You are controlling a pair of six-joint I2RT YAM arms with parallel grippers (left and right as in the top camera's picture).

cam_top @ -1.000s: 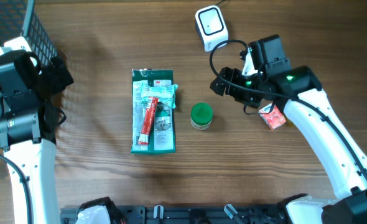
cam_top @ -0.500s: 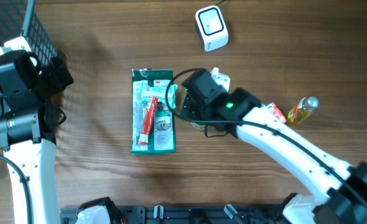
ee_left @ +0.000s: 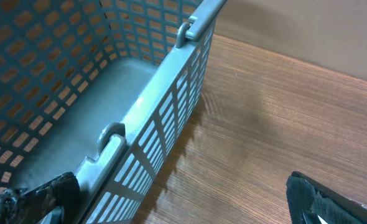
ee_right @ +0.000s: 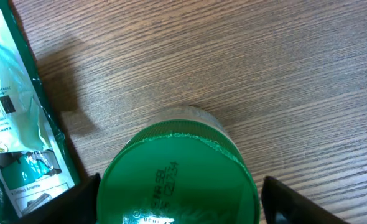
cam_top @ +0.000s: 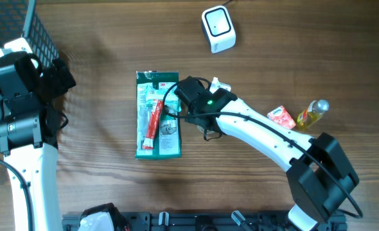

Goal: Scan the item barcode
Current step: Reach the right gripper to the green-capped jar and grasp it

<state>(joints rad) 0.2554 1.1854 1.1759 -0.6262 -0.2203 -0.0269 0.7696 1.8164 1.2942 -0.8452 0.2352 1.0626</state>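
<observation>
Right wrist view, item: The green-lidded jar (ee_right: 177, 180) is standing upright on the surface (ee_right: 283, 68), lid facing the camera. No barcode is showing from here.
Right wrist view, tool: Your right tool (ee_right: 178, 202) is hanging directly over the jar, jaws spread wide with one to each side of the lid. No squeeze is showing, so you are not yet holding it.
Right wrist view, neighbour: The green package (ee_right: 18, 124) is lying just beside the jar, toward the picture's left edge.
Overhead view, item: Your right arm (cam_top: 266, 131) is covering the jar, which is sitting just beside the package.
Overhead view, scanner: The scanner (cam_top: 217, 29) is lying well apart from the jar, farther from the robot and slightly to its right.
Overhead view, nearer arm: The right arm is over the item. The left arm (cam_top: 22, 122) is parked at the far left edge.
Left wrist view, tool: Your left tool (ee_left: 186, 199) is standing fully spread and empty, beside the basket (ee_left: 152, 118).
Judgement: The jar is lying straight below the right tool. Being round, it is offering no preferred grip axis, so you are needing only a straight descent.
</observation>
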